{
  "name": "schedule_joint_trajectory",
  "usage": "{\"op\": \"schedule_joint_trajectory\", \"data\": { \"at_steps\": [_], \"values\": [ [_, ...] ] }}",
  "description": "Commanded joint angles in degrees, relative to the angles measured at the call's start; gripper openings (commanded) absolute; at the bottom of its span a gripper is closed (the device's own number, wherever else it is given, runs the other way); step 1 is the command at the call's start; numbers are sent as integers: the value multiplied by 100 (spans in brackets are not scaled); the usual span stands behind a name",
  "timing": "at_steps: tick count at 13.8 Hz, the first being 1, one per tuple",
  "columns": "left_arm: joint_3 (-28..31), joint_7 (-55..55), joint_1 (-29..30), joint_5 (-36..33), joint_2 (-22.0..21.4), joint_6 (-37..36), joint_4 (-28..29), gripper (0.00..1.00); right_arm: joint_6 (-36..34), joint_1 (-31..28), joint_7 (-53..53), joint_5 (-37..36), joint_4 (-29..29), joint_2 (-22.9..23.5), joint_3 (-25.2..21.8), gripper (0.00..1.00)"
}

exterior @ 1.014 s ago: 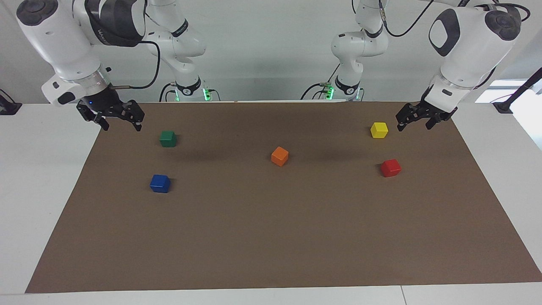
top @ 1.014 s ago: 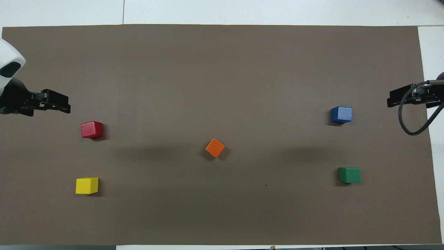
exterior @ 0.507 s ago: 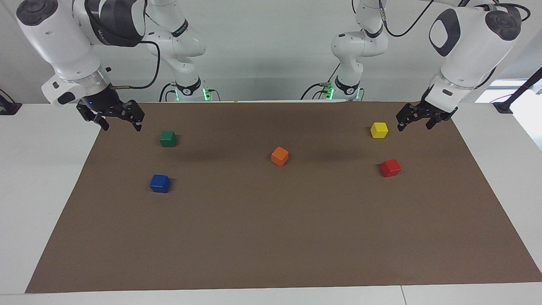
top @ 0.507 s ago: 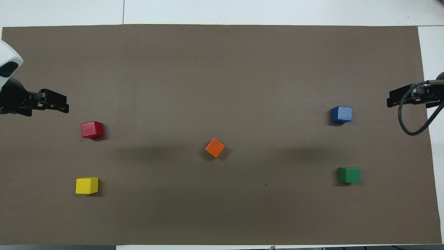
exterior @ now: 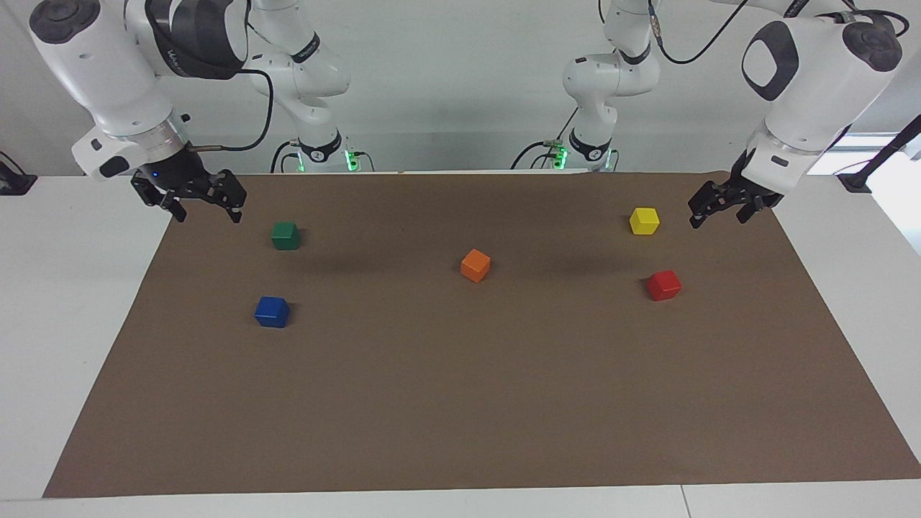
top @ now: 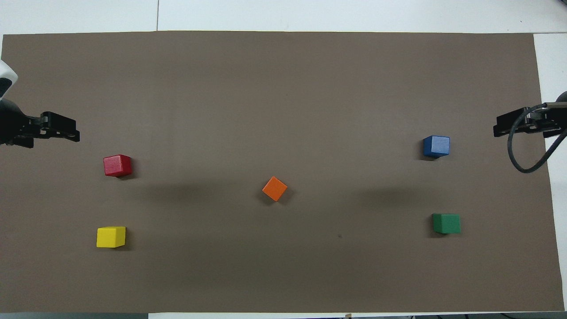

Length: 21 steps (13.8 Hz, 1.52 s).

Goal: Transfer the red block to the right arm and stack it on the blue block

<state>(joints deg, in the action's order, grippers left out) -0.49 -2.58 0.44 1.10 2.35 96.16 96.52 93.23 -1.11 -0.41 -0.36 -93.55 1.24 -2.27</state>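
The red block (exterior: 663, 285) (top: 117, 165) lies on the brown mat toward the left arm's end of the table. The blue block (exterior: 272, 311) (top: 436, 145) lies toward the right arm's end. My left gripper (exterior: 719, 218) (top: 66, 133) hangs open and empty over the mat's edge, nearer to the red block than to the yellow block. At the mat's edge next to the blue block, my right gripper (exterior: 206, 214) (top: 502, 128) hovers open, holding nothing. The two blocks are far apart.
A yellow block (exterior: 644, 220) (top: 110, 236) sits nearer to the robots than the red one. The green block (exterior: 286, 235) (top: 446, 223) sits nearer to the robots than the blue one. An orange block (exterior: 475, 265) (top: 274, 188) lies mid-mat. The brown mat (exterior: 460, 403) covers most of the white table.
My left gripper has drifted outward toward the left arm's end of the table, away from the yellow block. The right arm and all blocks have stayed still.
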Motion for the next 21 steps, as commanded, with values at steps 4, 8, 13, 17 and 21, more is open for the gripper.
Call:
{"op": "schedule_joint_trajectory", "data": {
  "at_steps": [4,8,13,17,21],
  "values": [
    [14,-32,61,-110,-85,1061,1113,100,-69,-21,-30,27,-163,-151,78,100],
    [14,-75,193,-102,90,1614,1535,100,-51,-21,-38,62,-163,-151,95,100],
    [23,-416,246,-102,266,2423,2098,100,-33,-12,-170,525,-233,-168,95,100],
    [14,-752,211,-102,301,3057,2494,100,-24,-100,-705,1466,-286,-116,87,100],
    [14,-813,167,-102,345,3619,2977,100,98,-74,-900,2478,-541,-89,69,100]
  ]
}}
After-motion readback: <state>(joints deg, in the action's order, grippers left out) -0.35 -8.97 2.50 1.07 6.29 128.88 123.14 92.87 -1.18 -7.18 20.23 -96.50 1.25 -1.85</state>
